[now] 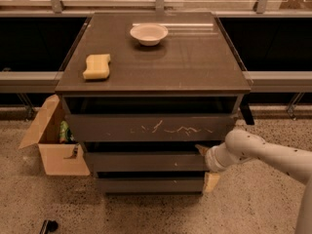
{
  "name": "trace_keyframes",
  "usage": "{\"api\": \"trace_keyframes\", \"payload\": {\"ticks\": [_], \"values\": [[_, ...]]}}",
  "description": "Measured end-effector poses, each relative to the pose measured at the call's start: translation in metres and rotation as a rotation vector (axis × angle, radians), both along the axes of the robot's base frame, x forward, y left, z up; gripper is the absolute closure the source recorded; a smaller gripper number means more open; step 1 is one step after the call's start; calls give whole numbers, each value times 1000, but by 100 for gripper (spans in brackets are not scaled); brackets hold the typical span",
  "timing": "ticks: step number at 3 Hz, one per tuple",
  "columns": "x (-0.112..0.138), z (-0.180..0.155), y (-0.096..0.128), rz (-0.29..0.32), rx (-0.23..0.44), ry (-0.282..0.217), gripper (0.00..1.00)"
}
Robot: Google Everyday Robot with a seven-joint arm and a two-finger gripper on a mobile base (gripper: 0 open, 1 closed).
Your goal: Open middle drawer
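- The gripper is seen at centre right of the frame, at the right end of the middle drawer, with the white arm reaching in from the right edge.
- Its two tan fingers are spread apart, one above the drawer front and one below; nothing is clamped, though contact with the front cannot be told from this angle.
- The middle drawer is found in the lower centre, under the scratched top drawer and above the bottom drawer; it looks not yet pulled out.
- With no handle, a hold on the upper lip or end edge is probably needed, and the pull is best kept straight out towards the bottom of the frame, not sideways, so the drawer is not jammed on its runners.
- The scratched drawer above sits a little forward, so clearance for the upper finger should be watched.
- On the dark cabinet top, a bowl is set at upper centre and a yellow sponge to the left, well apart.
- An open cardboard box is parked against the cabinet at lower left, on a speckled floor; a railing is run behind.
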State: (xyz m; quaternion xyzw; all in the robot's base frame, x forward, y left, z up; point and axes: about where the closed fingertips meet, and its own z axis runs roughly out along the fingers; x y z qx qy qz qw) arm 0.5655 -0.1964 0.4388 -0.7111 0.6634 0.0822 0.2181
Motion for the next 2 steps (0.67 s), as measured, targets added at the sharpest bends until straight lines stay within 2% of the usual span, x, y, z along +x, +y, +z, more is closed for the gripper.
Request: {"api": "trace_keyframes", "payload": {"ticks": [1, 2], "values": [[18, -6, -3, 16, 42, -39, 0], [18, -6, -3, 16, 42, -39, 0]]}}
